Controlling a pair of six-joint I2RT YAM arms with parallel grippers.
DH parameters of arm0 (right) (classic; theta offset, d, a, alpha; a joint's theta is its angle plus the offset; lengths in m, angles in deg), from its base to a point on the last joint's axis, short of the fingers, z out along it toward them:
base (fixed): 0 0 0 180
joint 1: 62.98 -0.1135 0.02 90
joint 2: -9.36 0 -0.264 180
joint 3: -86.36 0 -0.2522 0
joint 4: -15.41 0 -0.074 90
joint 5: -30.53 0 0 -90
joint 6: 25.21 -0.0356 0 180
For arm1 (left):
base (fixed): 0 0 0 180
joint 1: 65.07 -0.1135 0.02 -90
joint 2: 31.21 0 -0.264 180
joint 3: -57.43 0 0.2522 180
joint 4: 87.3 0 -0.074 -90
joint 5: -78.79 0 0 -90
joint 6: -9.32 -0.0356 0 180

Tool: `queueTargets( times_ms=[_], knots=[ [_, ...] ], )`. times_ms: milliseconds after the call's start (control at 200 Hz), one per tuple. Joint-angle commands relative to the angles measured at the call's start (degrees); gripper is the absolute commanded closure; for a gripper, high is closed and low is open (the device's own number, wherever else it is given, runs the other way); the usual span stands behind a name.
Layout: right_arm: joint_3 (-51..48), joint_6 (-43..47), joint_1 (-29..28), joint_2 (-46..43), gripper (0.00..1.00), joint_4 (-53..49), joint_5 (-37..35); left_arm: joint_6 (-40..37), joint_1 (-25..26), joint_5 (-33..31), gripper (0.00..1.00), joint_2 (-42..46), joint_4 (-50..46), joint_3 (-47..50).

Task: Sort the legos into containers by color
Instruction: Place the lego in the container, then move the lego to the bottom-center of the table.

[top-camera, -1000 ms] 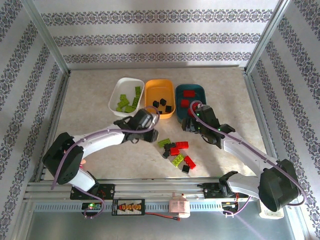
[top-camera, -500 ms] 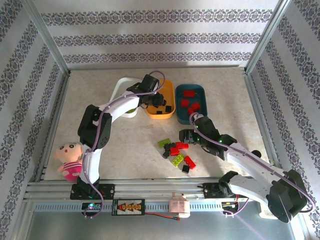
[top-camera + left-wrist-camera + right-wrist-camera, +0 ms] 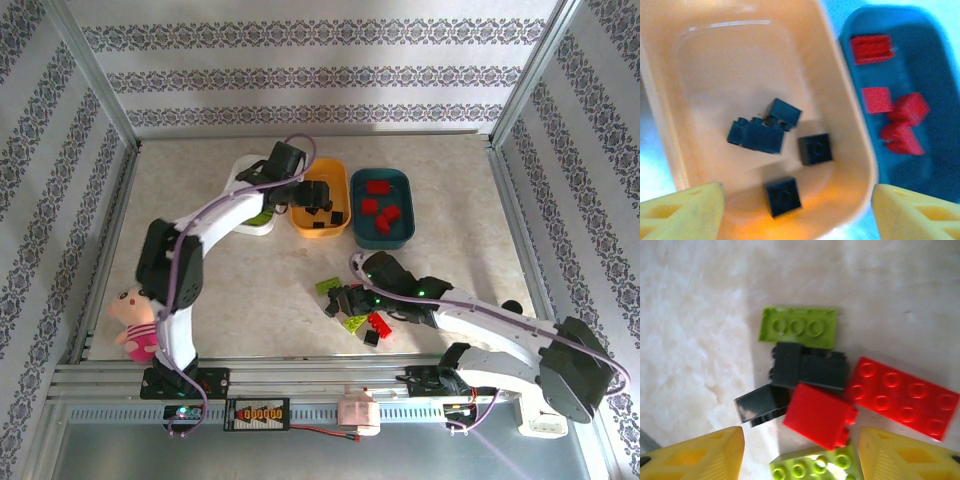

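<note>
Legos (image 3: 378, 322) not yet sorted sit loose on the table (image 3: 230, 290), in front of the orange-yellow tray (image 3: 341, 178). The right gripper (image 3: 800, 436) hangs over them with fingers spread and nothing pinched, hiding part of the pile from above. Left gripper (image 3: 797, 199) hovers over that tray's black bricks (image 3: 760, 134), wide apart and empty, its fingers cut off by the frame edge. White tray (image 3: 238, 172) beside it is mostly behind the left arm (image 3: 212, 217).
</note>
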Motion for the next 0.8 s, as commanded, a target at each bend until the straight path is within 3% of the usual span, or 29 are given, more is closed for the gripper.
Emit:
queueTargets(
  times_ms=[0, 50, 325, 575, 795],
  knots=[
    [3.88, 1.78, -3.2, 3.3, 0.39, -0.38, -1.15, 4.0, -0.35, 3.59, 0.1, 11.31, 7.74, 9.82],
    [5.1, 2.23, -4.52, 5.13, 0.39, -0.36, -1.75, 4.88, -0.31, 3.73, 0.0, 16.96, 9.38, 15.52],
    [12.02, 5.18, -8.06, 15.29, 0.4, -3.53, -5.03, 7.17, -0.35, -2.36, 0.0, 42.58, 7.15, 40.0],
    [15.81, 6.01, -10.91, 22.13, 0.43, -6.19, -7.32, 7.26, -0.34, -9.89, 0.0, 58.42, -0.74, 47.83],
    [17.33, 6.26, -13.25, 24.2, 0.46, -9.33, -9.57, 7.47, -0.3, -11.56, 0.0, 63.34, -2.61, 49.39]
  ],
)
